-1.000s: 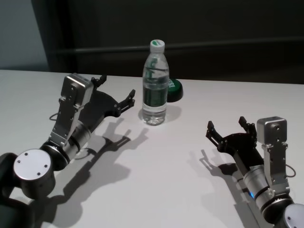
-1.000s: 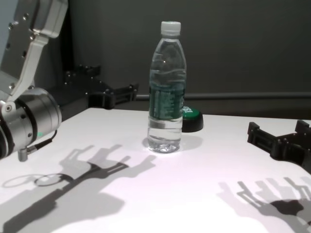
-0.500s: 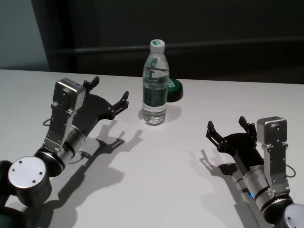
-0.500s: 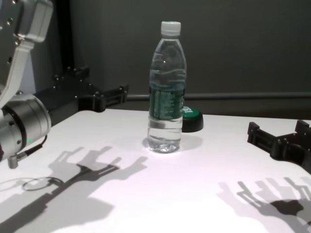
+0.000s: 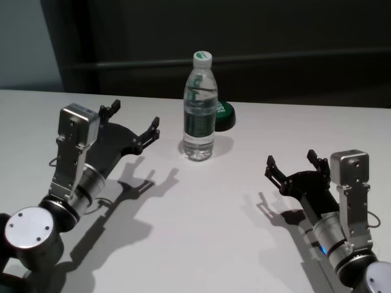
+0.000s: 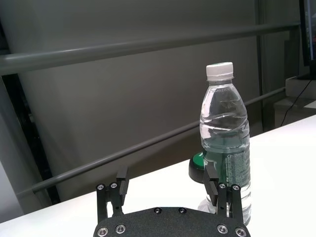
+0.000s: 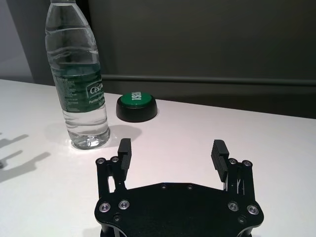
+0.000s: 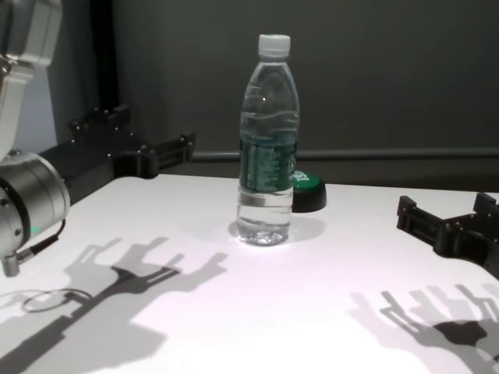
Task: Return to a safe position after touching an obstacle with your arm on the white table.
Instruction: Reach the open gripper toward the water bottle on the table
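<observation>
The water bottle (image 5: 200,107) is standing upright at upper centre of the white table (image 5: 208,232), a green-topped puck (image 5: 223,115) just behind it. The left gripper (image 5: 134,122) is hovering spread and empty, left of the bottle with bare tabletop between them. The right gripper (image 5: 292,162) is resting splayed and empty at lower right, well apart.

Bottle (image 5: 200,110) upright on table (image 5: 201,244), puck (image 5: 224,116) behind; left gripper (image 5: 134,122) left; right gripper (image 5: 293,163) right

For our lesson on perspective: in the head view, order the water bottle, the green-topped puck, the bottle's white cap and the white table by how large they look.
1. White table, by far the largest.
2. Water bottle.
3. Green-topped puck, partly hidden behind the bottle and farther away, so its rank is unsure.
4. White cap, smallest.
</observation>
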